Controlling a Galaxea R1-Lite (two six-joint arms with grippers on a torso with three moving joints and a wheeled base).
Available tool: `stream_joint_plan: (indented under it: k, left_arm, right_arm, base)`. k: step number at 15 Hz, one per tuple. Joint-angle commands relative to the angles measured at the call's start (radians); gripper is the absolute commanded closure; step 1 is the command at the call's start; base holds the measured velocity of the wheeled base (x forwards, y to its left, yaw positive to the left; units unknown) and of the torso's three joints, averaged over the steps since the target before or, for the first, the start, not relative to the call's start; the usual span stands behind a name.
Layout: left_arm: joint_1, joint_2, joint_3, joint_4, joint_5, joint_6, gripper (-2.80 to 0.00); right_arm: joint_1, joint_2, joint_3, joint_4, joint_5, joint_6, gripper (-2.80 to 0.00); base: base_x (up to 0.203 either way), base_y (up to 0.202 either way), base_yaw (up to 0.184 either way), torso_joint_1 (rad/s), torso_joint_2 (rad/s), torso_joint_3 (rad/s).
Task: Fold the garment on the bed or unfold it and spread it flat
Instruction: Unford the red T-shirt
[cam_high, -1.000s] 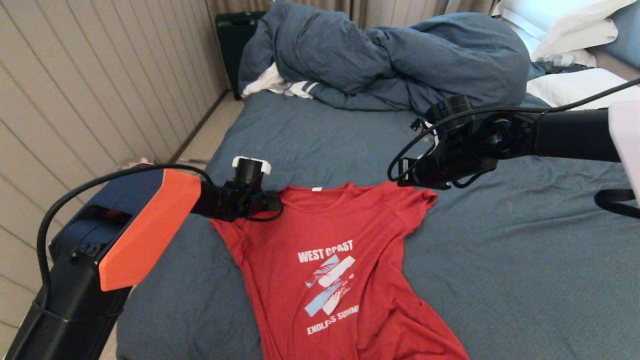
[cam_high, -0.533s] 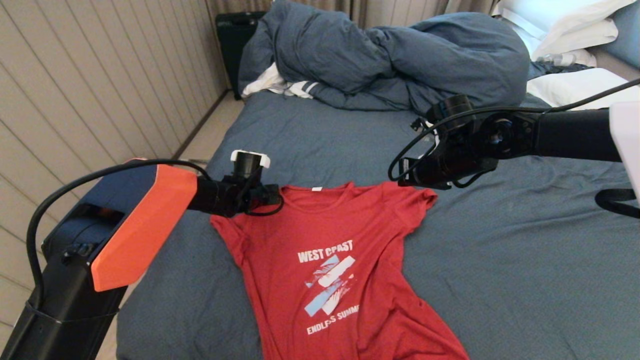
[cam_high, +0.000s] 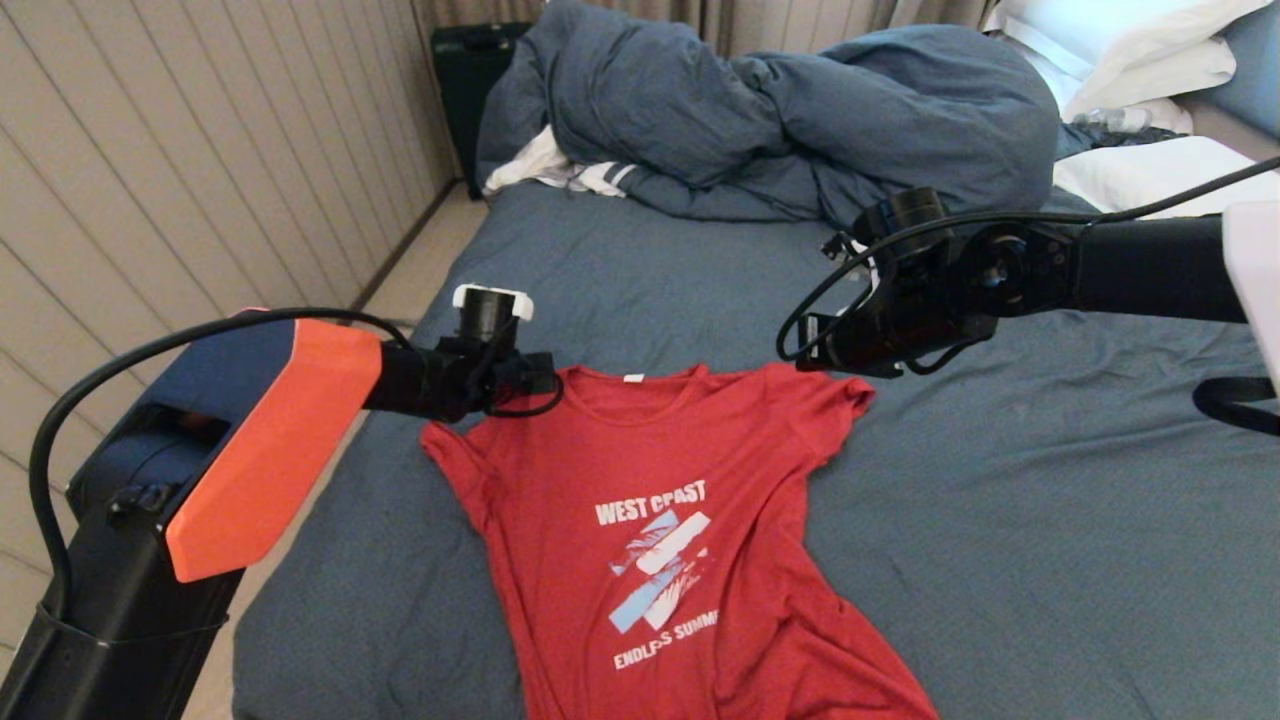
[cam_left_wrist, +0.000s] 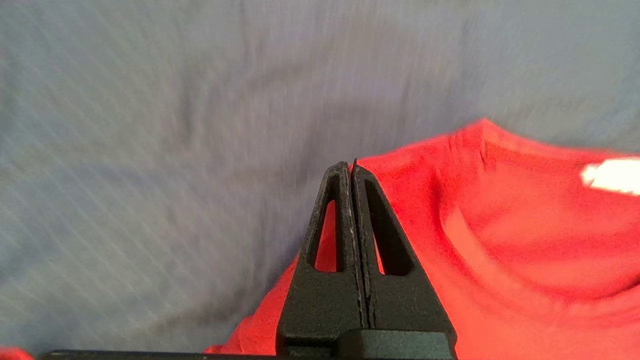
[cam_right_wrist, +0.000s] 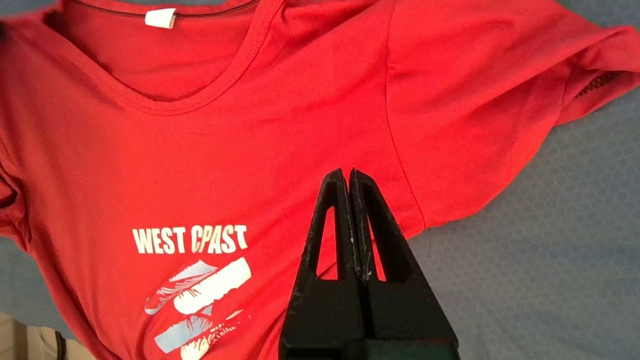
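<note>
The red T-shirt (cam_high: 650, 480) lies spread on the bed (cam_high: 1000, 500) with its "WEST COAST" print facing up and its collar toward the duvet. My left gripper (cam_high: 548, 384) is shut and holds nothing. It hovers at the shirt's left shoulder edge; in the left wrist view the gripper (cam_left_wrist: 351, 167) points at the border between the red cloth (cam_left_wrist: 500, 240) and the sheet. My right gripper (cam_high: 803, 358) is also shut and empty. It hangs above the right shoulder, and the right wrist view shows this gripper (cam_right_wrist: 348, 172) over the shirt (cam_right_wrist: 200, 150) near the sleeve seam.
A bunched blue-grey duvet (cam_high: 800, 110) fills the far end of the bed, with a white striped cloth (cam_high: 560, 170) tucked under it. White pillows (cam_high: 1130, 50) lie at the far right. A panelled wall (cam_high: 150, 200) and a strip of floor (cam_high: 420, 270) run along the left.
My left arm has risen and drawn back to the left, uncovering more of the shirt's left sleeve. The right arm and the shirt have stayed almost still.
</note>
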Motion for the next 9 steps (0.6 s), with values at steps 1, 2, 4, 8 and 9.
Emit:
stream_joint_plan:
  k: [1, 2, 4, 8, 9]
  left_arm:
    - [0.018, -0.009, -0.018, -0.01, 0.002, 0.002, 0.0]
    - [0.024, -0.009, -0.018, -0.031, 0.004, 0.003, 0.0]
    - [0.033, 0.0, -0.02, -0.068, 0.041, 0.021, 0.0]
    - [0.043, 0.007, -0.018, -0.15, 0.117, 0.071, 0.0]
    - [0.041, -0.014, -0.013, -0.139, 0.124, 0.065, 0.0]
  right_arm:
    - [0.0, -0.002, 0.002, 0.002, 0.001, 0.001, 0.0]
    - [0.002, -0.002, 0.003, 0.002, 0.001, 0.001, 0.0]
    - [0.004, 0.001, 0.003, 0.002, 0.0, 0.001, 0.0]
    - [0.008, 0.005, 0.007, -0.009, 0.001, 0.001, 0.0]
    - [0.008, 0.004, 0.008, -0.01, 0.001, 0.001, 0.0]
  base:
    - [0.0, 0.0, 0.0, 0.0, 0.0, 0.0]
    - [0.0, 0.0, 0.0, 0.0, 0.0, 0.0]
    - [0.0, 0.0, 0.0, 0.0, 0.0, 0.0]
    - [0.0, 0.0, 0.0, 0.0, 0.0, 0.0]
    - [0.0, 0.0, 0.0, 0.0, 0.0, 0.0]
